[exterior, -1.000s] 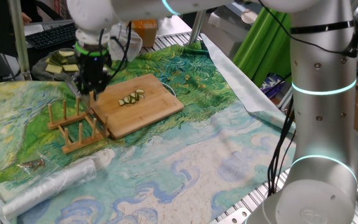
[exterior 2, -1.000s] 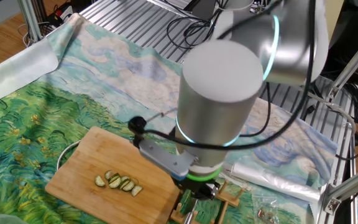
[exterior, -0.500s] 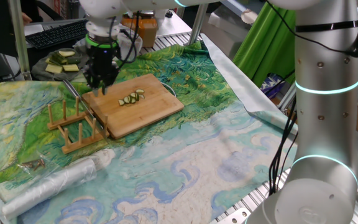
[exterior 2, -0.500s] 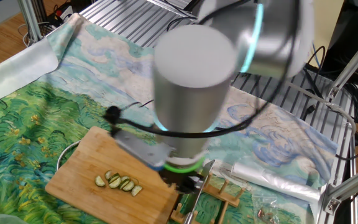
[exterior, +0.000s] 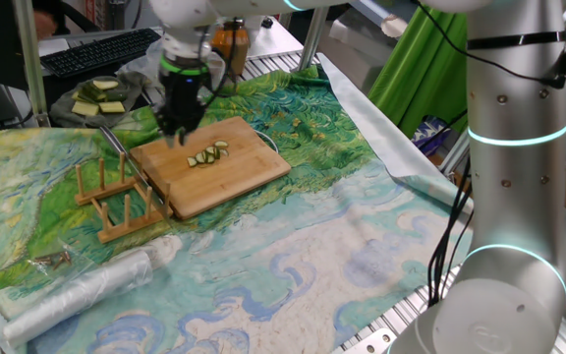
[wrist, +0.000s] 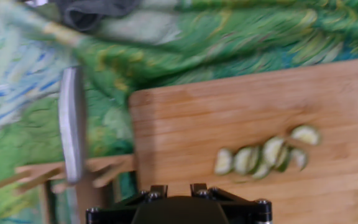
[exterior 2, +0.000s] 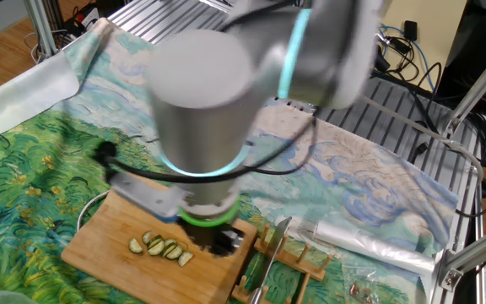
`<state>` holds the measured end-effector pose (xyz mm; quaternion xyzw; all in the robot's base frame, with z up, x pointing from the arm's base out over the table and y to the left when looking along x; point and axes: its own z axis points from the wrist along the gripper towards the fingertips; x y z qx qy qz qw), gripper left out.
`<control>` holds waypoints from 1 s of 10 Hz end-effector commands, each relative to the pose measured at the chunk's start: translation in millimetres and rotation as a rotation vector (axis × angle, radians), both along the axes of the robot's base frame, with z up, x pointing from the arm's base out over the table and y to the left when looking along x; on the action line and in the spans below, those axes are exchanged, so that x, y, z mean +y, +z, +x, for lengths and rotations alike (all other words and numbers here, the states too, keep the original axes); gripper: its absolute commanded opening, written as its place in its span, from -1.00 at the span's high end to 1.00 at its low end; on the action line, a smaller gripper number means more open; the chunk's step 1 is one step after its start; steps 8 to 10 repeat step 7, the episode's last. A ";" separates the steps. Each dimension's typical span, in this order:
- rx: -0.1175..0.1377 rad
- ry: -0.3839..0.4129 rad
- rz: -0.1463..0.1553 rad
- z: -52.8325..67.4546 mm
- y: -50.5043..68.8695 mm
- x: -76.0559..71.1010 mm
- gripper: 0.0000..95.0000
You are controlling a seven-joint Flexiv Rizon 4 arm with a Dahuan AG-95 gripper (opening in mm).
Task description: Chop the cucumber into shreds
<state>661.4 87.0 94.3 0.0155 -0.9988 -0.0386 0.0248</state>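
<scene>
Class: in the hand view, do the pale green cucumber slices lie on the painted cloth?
No: the cucumber slices lie in a row on the wooden board.

Bright, even light; the arm (exterior 2: 201, 160) and hand view are motion-blurred.

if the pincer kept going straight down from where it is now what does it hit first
Most likely the bare wooden board. The pincer points straight down over the board's end nearest the rack, and the cucumber slices lie a little to one side of that line. Depth is hard to judge, so this is tentative.
</scene>
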 end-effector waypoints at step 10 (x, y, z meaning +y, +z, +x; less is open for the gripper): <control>-0.001 0.062 -0.011 -2.1 -10.0 -28.6 1.00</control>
